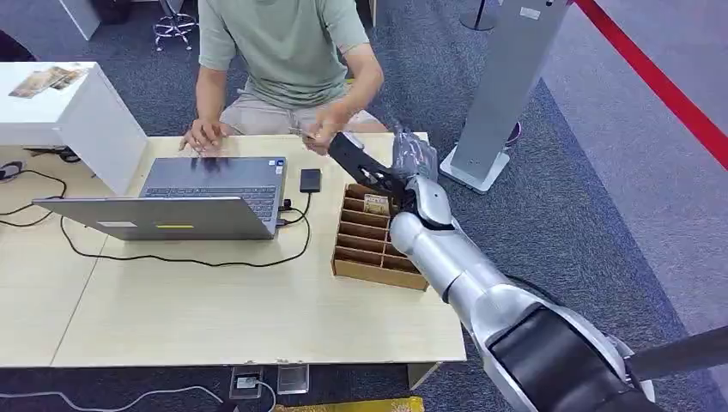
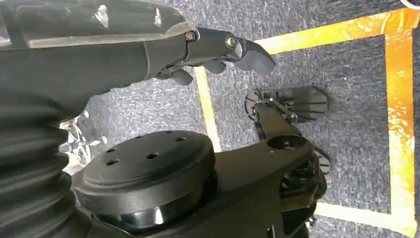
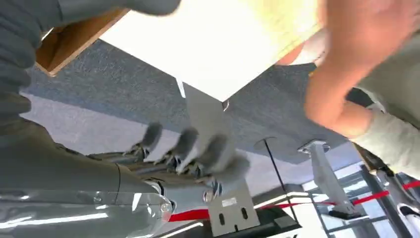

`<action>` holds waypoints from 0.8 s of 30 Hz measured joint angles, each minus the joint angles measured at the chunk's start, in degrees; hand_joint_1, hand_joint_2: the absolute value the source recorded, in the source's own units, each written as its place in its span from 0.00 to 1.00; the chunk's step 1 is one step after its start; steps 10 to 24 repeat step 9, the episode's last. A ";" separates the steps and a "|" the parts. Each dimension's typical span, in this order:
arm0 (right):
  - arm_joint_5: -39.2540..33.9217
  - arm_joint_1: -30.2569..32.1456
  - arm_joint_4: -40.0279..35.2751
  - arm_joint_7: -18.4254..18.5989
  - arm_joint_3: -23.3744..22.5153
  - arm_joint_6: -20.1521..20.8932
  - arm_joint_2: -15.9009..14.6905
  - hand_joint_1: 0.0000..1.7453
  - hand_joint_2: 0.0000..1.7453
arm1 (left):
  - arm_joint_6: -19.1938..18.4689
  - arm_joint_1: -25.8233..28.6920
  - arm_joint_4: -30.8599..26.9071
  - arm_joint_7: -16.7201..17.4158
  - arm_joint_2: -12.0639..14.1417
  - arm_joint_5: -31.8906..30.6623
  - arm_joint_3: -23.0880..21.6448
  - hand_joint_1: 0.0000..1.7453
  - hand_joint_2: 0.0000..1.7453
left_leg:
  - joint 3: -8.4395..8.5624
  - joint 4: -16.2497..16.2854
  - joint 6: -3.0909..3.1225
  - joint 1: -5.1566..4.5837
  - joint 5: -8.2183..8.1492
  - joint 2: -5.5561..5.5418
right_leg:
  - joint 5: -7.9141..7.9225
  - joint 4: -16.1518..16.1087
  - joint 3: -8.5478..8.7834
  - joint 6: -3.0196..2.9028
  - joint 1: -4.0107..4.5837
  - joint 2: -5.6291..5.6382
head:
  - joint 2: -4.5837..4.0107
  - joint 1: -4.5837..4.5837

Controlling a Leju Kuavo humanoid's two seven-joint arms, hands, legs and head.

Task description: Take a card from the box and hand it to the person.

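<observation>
Wooden and divided into narrow slots, the card box (image 1: 369, 243) sits on the pale table (image 1: 215, 318) near its right-hand edge, with the robot's silver right arm reaching over it. One slot toward the far end holds a card (image 1: 375, 204) with a printed picture on it; the other slots look bare, as far as the head view lets me judge.

The right hand (image 1: 410, 159) is raised beyond the far end of the box, at the table's far edge, its fingers (image 3: 198, 148) spread apart and grasping nothing in both the head view and the right wrist view. Just beside it, the person's hand (image 1: 322, 133) holds a small light item that may be a card, though it is blurred and too small to be sure. A dark flat part juts from the wrist area between the two hands. The person (image 1: 288, 51), in a pale green shirt, sits at the far side of the table with the other hand resting flat near the open laptop (image 1: 185, 202).

A small black device (image 1: 310, 180) lies between the laptop and the box, with a black cable (image 1: 189, 257) looping across the table.

The left hand (image 2: 218, 49) hangs low over grey carpet marked with yellow tape (image 2: 398, 124); its fingers are loosely bent and hold nothing.
</observation>
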 joint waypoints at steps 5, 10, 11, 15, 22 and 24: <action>-5.59 0.27 -0.52 -7.70 -0.28 -7.79 -0.50 0.00 1.00 | 0.55 0.27 0.00 -0.61 0.02 1.25 -0.07 0.00 1.00 | 0.01 0.00 0.00 0.00 0.00 0.01 | 0.00 0.00 0.01 0.00 0.00 0.01 | -0.02 -0.04; -7.30 3.29 -6.19 -12.93 -2.07 -11.49 -1.64 0.00 1.00 | 1.00 1.08 0.00 -1.33 0.02 2.21 -0.04 0.00 1.00 | 0.06 0.00 0.00 0.00 -0.01 0.01 | 0.00 -0.01 0.01 0.00 0.00 0.02 | -0.02 0.02; -7.30 3.29 -6.19 -12.93 -2.07 -11.49 -1.64 0.00 1.00 | 1.00 1.08 0.00 -1.33 0.02 2.21 -0.04 0.00 1.00 | 0.06 0.00 0.00 0.00 -0.01 0.01 | 0.00 -0.01 0.01 0.00 0.00 0.02 | -0.02 0.02; -7.30 3.29 -6.19 -12.93 -2.07 -11.49 -1.64 0.00 1.00 | 1.00 1.08 0.00 -1.33 0.02 2.21 -0.04 0.00 1.00 | 0.06 0.00 0.00 0.00 -0.01 0.01 | 0.00 -0.01 0.01 0.00 0.00 0.02 | -0.02 0.02; -7.30 3.29 -6.19 -12.93 -2.07 -11.49 -1.64 0.00 1.00 | 1.00 1.08 0.00 -1.33 0.02 2.21 -0.04 0.00 1.00 | 0.06 0.00 0.00 0.00 -0.01 0.01 | 0.00 -0.01 0.01 0.00 0.00 0.02 | -0.02 0.02; -7.30 3.29 -6.19 -12.93 -2.07 -11.49 -1.64 0.00 1.00 | 1.00 1.08 0.00 -1.33 0.02 2.21 -0.04 0.00 1.00 | 0.06 0.00 0.00 0.00 -0.01 0.01 | 0.00 -0.01 0.01 0.00 0.00 0.02 | -0.02 0.02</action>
